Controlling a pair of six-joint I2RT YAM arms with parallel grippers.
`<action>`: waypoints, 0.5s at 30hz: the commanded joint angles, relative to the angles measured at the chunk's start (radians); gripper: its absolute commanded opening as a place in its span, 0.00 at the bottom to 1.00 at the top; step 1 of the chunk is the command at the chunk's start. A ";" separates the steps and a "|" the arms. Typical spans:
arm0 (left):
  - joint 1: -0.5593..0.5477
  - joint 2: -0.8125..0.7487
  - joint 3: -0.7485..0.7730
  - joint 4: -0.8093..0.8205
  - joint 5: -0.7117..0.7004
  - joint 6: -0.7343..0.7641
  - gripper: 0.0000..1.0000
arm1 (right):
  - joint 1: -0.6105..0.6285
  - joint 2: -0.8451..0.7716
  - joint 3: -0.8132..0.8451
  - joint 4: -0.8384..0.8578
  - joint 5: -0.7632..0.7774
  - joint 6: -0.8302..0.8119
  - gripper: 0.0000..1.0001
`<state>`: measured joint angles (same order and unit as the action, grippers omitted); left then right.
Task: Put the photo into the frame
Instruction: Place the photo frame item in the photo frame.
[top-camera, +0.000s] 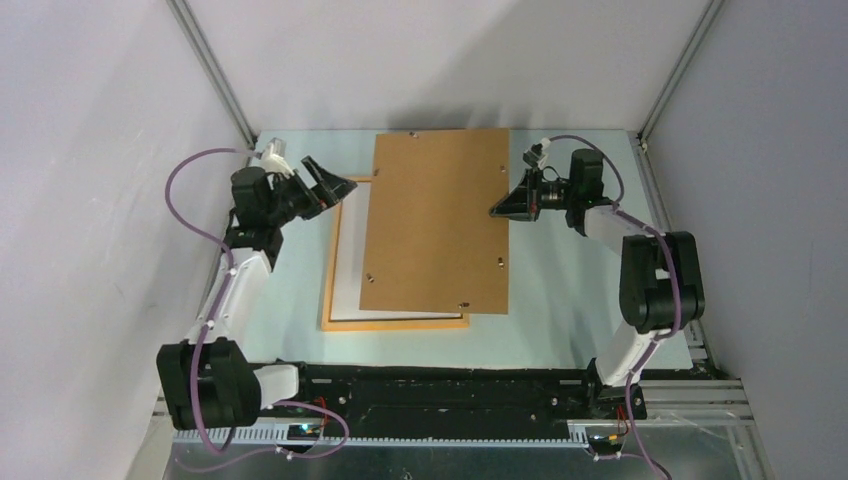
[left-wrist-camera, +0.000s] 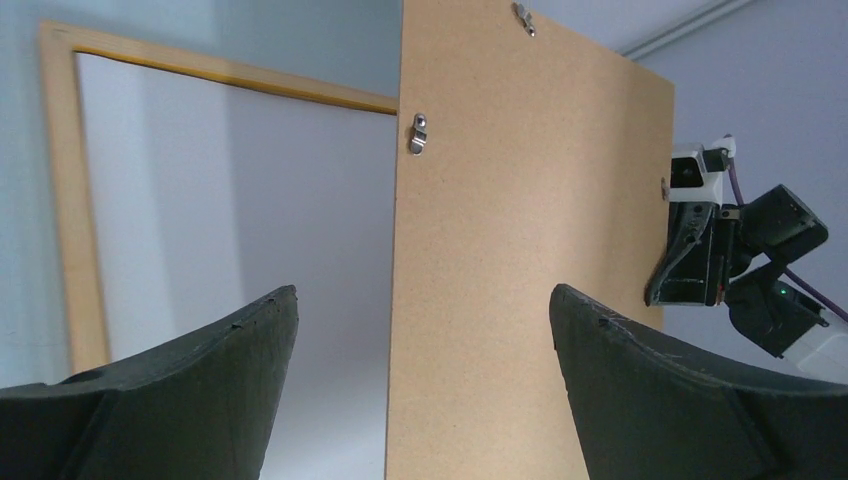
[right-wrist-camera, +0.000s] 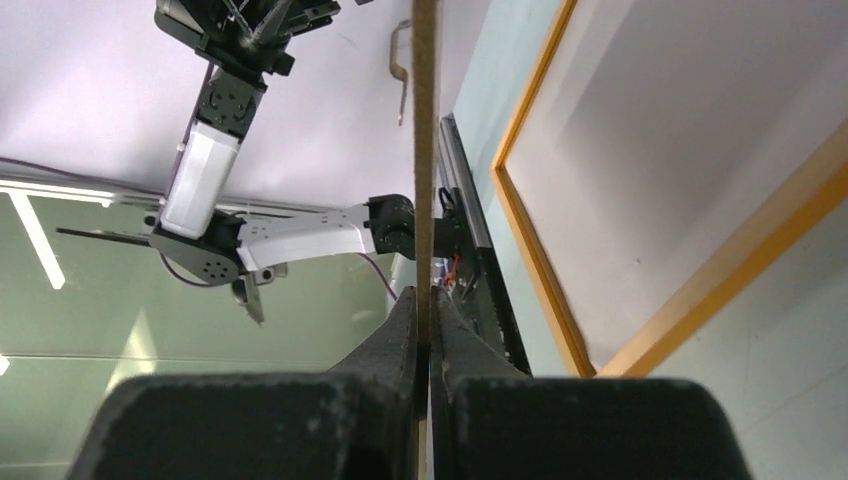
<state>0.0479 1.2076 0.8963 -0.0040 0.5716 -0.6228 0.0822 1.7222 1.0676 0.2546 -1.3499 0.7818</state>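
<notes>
Backing board held over the frame, closing step in hand

My right fingers (right-wrist-camera: 395, 345) are pressed together on the 3 o'clock edge of the plain brown rectangular backing board (top-camera: 435, 220). My left fingers (left-wrist-camera: 190, 385) stand spread wide and hold nothing, off the 10 o'clock corner of the thin light-orange wooden frame (top-camera: 395, 323). The frame lies flat mid-counter on the pale blue counter (top-camera: 560, 290), the board covering its 3 o'clock side and overhanging toward 12. A white sheet (top-camera: 345, 270) fills the frame. I cannot tell whether that is the photo face down, since no printed side shows. Next, I judge, the board must slide toward 8 o'clock, square with the frame, then go down.
</notes>
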 joint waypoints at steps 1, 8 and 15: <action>0.050 -0.053 0.055 -0.099 0.016 0.102 1.00 | 0.032 0.069 0.014 0.318 -0.030 0.230 0.00; 0.078 -0.095 0.041 -0.160 -0.022 0.177 1.00 | 0.085 0.181 0.014 0.576 -0.016 0.429 0.00; 0.089 -0.116 0.025 -0.184 -0.067 0.203 1.00 | 0.124 0.206 0.014 0.473 0.033 0.341 0.00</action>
<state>0.1204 1.1255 0.9112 -0.1776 0.5404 -0.4690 0.1856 1.9358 1.0668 0.7090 -1.3300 1.1549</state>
